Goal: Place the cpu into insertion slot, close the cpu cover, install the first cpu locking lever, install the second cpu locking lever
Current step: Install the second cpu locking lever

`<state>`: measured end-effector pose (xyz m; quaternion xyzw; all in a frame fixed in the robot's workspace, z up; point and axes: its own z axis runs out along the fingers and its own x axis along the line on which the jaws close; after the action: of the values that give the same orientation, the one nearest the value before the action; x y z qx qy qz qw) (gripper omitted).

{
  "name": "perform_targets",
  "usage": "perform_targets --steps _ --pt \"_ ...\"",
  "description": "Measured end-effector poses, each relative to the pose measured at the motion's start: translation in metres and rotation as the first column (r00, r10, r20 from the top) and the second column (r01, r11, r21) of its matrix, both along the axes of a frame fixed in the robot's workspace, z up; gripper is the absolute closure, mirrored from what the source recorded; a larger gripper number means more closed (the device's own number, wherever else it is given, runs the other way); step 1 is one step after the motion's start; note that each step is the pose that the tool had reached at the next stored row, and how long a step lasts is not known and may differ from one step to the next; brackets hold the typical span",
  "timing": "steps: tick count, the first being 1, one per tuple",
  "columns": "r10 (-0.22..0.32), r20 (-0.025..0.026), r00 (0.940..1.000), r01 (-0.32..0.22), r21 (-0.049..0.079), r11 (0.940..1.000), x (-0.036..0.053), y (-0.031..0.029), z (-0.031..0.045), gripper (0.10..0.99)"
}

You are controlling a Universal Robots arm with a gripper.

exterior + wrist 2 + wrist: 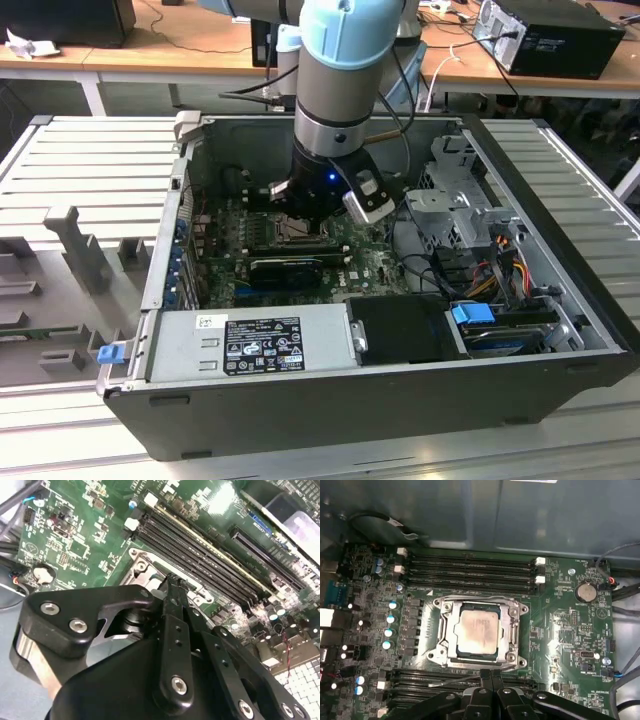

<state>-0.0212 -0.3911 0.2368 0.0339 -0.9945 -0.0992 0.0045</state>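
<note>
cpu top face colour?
Pale silver-grey with a brownish smudge across the middle; the cpu shows best in the first wrist view.

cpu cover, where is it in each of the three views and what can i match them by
Exterior view: the cpu cover lies on the green motherboard inside the case, just under the gripper.
First wrist view: it frames the cpu at mid-picture, shut flat.
Second wrist view: a silvery corner of it shows beyond the gripper.
Shared landmark: the long black memory slots beside the socket.
</note>
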Motion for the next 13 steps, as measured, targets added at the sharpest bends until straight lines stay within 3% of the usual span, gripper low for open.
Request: perform_targets --steps 2,3,5,8,13 --pt "0.000 -0.0001 1.0000 0.000 0.001 1.0000 -0.0056 0.0000 -0.0002 0.980" --pt "0.000 -0.0001 1.0000 0.000 0.002 1.0000 -0.0146 -0.0002 -0.0011 0.980" --pt "0.000 -0.0001 1.0000 0.000 0.004 1.0000 -0.0245 -0.0003 -0.0044 0.980" --pt "0.000 0.0000 1.0000 0.000 0.005 1.0000 -0.0259 -0.0003 -0.0134 0.980" --pt "0.000 -0.0001 1.0000 0.000 0.025 0.9997 -0.0319 -0.0028 -0.0148 0.980"
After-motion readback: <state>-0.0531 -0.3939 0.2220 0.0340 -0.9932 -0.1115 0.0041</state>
